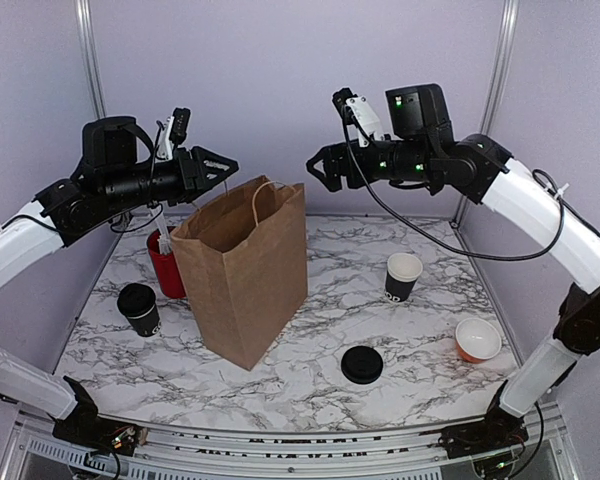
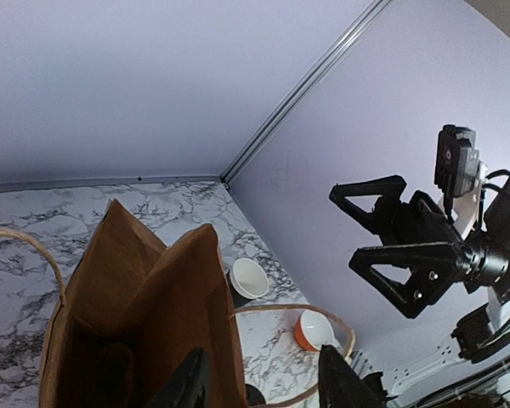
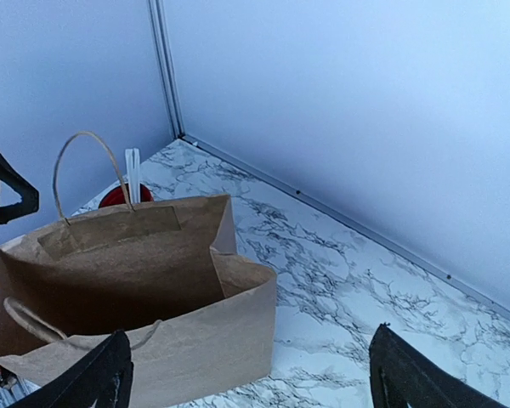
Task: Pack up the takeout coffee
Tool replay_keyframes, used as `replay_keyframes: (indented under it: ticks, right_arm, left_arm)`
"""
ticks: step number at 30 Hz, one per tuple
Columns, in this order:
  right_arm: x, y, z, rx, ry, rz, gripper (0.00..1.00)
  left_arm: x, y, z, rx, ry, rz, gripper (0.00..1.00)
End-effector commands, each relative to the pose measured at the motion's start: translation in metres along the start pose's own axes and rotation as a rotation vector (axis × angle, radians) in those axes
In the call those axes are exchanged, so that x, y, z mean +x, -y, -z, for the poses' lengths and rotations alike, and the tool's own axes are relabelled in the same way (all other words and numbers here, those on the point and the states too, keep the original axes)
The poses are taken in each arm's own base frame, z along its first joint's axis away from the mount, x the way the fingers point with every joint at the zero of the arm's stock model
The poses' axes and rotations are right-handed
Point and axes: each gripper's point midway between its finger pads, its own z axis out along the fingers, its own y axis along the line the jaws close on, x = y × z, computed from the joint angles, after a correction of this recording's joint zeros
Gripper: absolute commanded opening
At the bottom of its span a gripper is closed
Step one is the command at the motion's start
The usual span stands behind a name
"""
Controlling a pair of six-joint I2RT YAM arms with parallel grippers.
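Nearest, a flat round black lid [image 1: 361, 364] and a glossy orange bowl [image 1: 477, 340] rest on the marbled counter [image 1: 320, 320]. The takeout coffee [image 1: 140, 308], a matte all-black paper cup, stands upright just left of the creased brown paper bag [image 1: 245, 270], not yet packed. Above the bag's open mouth, the left gripper [image 1: 225, 165] and right gripper [image 1: 315, 170] face each other, jaws apart and empty, presumably flanking the opening ahead of loading.

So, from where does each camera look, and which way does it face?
Top external: above and behind the bases, facing down at the bag; both arms, left tool, right tool show.
Left wrist: above the bag, facing rightward; own fingers below, right tool opposite.
Right wrist: facing leftward at the bag; own fingers below.
Shared: all three see the bag.
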Motion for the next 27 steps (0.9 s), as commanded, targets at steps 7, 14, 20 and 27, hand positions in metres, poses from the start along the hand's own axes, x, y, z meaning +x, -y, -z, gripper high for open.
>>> replay_keyframes:
  ticks: [7, 14, 20, 27]
  right_arm:
    - [0.023, 0.028, 0.012, 0.069, -0.012, -0.057, 0.94]
    - [0.037, 0.039, 0.019, 0.1, -0.016, -0.08, 0.95]
    - [0.054, 0.049, 0.018, 0.124, -0.023, -0.096, 0.99]
    - [0.073, 0.056, 0.015, 0.145, -0.032, -0.105, 1.0]
  left_arm:
    - [-0.022, -0.004, 0.042, -0.121, 0.081, -0.117, 0.73]
    - [-0.025, -0.022, 0.069, -0.242, 0.133, -0.141, 0.94]
    - [-0.015, -0.046, 0.094, -0.368, 0.149, -0.134, 0.99]
    - [0.012, -0.097, 0.128, -0.627, 0.131, -0.076, 0.99]
